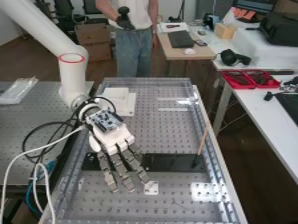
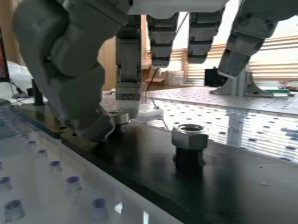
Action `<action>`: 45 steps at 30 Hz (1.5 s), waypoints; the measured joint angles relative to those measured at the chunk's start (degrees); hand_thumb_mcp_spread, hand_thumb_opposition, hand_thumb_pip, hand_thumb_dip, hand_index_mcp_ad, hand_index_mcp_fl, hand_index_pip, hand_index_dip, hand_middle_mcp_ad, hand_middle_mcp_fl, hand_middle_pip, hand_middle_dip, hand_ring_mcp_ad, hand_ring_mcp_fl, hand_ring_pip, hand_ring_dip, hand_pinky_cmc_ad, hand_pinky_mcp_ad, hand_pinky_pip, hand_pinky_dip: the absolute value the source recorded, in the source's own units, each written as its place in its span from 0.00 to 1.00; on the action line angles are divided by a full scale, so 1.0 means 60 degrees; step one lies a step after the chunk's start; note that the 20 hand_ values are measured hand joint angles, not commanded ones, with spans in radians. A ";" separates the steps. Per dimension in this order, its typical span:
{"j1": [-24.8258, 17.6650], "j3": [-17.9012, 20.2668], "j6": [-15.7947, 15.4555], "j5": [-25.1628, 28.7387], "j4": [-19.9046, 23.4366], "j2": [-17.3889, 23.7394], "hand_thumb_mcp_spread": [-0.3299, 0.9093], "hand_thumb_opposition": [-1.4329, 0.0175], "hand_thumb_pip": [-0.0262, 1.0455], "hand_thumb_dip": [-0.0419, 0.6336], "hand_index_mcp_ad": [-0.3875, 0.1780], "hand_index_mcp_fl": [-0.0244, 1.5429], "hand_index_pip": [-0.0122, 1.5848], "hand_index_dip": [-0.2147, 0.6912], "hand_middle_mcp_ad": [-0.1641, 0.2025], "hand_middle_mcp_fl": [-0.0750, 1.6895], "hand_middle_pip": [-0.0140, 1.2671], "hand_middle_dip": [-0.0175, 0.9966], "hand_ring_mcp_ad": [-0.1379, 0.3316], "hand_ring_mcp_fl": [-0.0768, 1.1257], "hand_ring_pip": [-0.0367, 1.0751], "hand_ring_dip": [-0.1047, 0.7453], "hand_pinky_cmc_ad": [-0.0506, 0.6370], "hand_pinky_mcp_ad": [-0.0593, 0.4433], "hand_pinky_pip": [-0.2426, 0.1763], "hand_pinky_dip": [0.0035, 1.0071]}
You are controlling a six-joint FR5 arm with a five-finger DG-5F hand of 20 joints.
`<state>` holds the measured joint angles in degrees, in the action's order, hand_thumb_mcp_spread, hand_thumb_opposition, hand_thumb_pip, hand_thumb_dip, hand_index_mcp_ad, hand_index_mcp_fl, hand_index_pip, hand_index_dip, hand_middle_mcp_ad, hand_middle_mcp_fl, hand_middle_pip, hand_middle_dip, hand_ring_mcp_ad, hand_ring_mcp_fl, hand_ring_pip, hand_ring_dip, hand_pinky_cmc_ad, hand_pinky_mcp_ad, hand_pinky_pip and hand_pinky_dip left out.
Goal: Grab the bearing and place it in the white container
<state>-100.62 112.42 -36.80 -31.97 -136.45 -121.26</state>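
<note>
In the high view: hand (image 1: 112, 134), nearly closed, fingers straight, above black plate (image 1: 169, 162); white container (image 1: 116, 95) beside the wrist, farther up the bench than the palm; stick (image 1: 203, 140) apart from the fingertips. In the wrist view: bearing (image 2: 118, 118) between thumb (image 2: 83, 95) and one finger, contact not possible to tell; nut (image 2: 190, 136) on dark post (image 2: 189, 159), well to the right of the thumb. Bearing: small, silvery, round, bright at the rim, partly hidden behind the thumb.

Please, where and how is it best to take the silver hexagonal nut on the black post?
Probably by two opposite flat sides of the silver hexagonal nut, coming from above: it sits upright on the narrower black post, its top uncovered.
</note>
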 joint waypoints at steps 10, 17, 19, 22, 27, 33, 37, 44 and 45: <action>-0.0016 0.0015 -0.0300 0.0044 0.0258 -0.0028 0.55 0.40 0.66 0.55 0.62 0.11 0.96 0.41 0.60 0.04 0.11 0.18 0.64 0.08 0.11 0.23 0.62 0.67 0.37 0.31; -0.0017 0.0027 -0.0327 -0.0006 0.0338 -0.0021 0.56 0.39 0.66 0.55 0.62 0.14 0.95 0.38 0.60 0.04 0.11 0.18 0.64 0.08 0.11 0.23 0.62 0.67 0.37 0.31; -0.0012 0.0031 -0.0364 -0.0038 0.0365 0.0008 0.56 0.39 0.66 0.55 0.62 0.15 0.95 0.38 0.61 0.05 0.11 0.18 0.64 0.08 0.11 0.23 0.62 0.67 0.37 0.31; 0.0000 0.0034 -0.0457 -0.0080 0.0428 0.0065 0.55 0.39 0.63 0.53 0.62 0.21 0.95 0.38 0.60 0.04 0.11 0.18 0.64 0.08 0.11 0.23 0.62 0.67 0.37 0.31; 0.0049 0.0024 -0.0678 -0.0218 0.0513 0.0219 0.55 0.39 0.57 0.49 0.62 0.26 0.95 0.38 0.60 0.04 0.11 0.18 0.64 0.08 0.11 0.23 0.62 0.67 0.37 0.31; 0.0084 -0.0098 -0.1002 -0.0358 0.0557 0.0368 0.55 0.39 0.57 0.49 0.62 0.26 0.95 0.38 0.60 0.04 0.11 0.18 0.64 0.08 0.11 0.23 0.62 0.67 0.37 0.31; 0.0081 -0.0108 -0.1071 -0.0401 0.0568 0.0456 0.55 0.39 0.57 0.49 0.62 0.26 0.95 0.38 0.60 0.04 0.11 0.18 0.61 0.08 0.11 0.23 0.62 0.67 0.37 0.31; -0.0022 0.0016 -0.1376 -0.0646 0.0719 0.0893 0.55 0.39 0.57 0.49 0.62 0.26 0.95 0.38 0.60 0.04 0.11 0.18 0.60 0.08 0.11 0.23 0.62 0.67 0.37 0.31; -0.0060 0.0036 -0.1435 -0.0728 0.0700 0.1019 0.55 0.39 0.57 0.49 0.62 0.26 0.95 0.38 0.60 0.04 0.11 0.18 0.60 0.08 0.11 0.23 0.62 0.67 0.37 0.31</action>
<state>-100.98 112.63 -45.42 -36.34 -132.26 -115.15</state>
